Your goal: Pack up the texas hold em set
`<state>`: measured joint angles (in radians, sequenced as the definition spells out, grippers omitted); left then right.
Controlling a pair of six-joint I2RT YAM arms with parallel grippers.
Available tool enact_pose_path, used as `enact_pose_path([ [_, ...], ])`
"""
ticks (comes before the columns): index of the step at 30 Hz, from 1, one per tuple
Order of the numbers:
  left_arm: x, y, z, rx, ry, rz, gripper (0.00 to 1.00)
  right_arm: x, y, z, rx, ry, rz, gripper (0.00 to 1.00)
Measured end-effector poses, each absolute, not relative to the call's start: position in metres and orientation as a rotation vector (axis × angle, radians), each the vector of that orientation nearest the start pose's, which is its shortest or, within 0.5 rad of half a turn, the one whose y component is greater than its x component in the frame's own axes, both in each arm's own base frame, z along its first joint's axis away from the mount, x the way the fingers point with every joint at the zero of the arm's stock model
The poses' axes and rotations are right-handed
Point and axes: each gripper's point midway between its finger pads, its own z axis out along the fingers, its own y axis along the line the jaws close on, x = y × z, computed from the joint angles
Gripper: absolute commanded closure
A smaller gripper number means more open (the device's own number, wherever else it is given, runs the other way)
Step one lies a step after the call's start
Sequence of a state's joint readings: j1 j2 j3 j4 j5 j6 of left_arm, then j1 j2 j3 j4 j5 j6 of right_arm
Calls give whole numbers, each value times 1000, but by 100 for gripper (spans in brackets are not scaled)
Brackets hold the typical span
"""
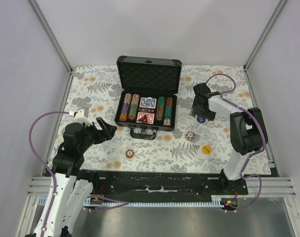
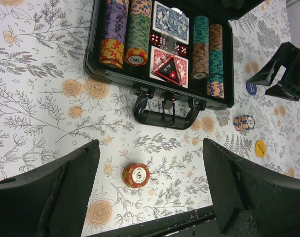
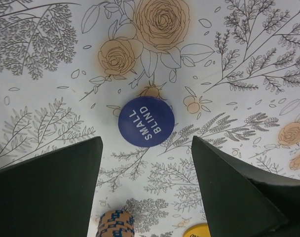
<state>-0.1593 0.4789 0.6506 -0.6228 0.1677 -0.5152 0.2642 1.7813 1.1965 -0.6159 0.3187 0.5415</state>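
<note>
Left jaws and right jaws are held wide. A blue button [image 3: 145, 119] is seen mid frame, not touched

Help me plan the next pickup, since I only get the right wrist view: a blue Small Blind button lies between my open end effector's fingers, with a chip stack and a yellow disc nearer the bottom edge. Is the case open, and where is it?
Observer: Yes, the case is open with its lid upright, to the left of your right end effector in the top view.
Operator: Is anything loose that I can't see?
Observer: One red chip stack lies in front of the case handle, over toward the left arm.
Operator: Does the left arm have it?
Observer: No. The left end effector is open, apart from the stack and holding nothing.
</note>
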Motion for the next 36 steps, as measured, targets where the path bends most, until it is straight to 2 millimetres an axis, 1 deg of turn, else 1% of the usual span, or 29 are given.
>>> enact_pose_path([
  [5, 210, -84, 197, -258, 2051, -592, 10, 364, 62, 21, 475, 2682, -197, 19],
  [6, 210, -84, 197, -258, 2050, -592, 10, 364, 61, 19, 486, 2685, -189, 20],
  [8, 210, -84, 197, -258, 2050, -592, 10, 366, 60, 19, 498, 2681, -178, 21],
  [12, 210, -84, 197, -258, 2050, -592, 10, 367, 61, 17, 520, 2685, -145, 27],
  [16, 210, -84, 197, -258, 2050, -592, 10, 370, 62, 16, 545, 2686, -106, 31],
  [21, 210, -84, 197, -258, 2050, -592, 10, 371, 58, 15, 566, 2685, -100, 34],
  [26, 209, -84, 198, -258, 2048, -592, 10, 373, 55, 15, 584, 2688, -91, 41],
  [36, 209, -84, 198, -257, 2045, -593, 10, 373, 54, 14, 588, 2696, -92, 45],
])
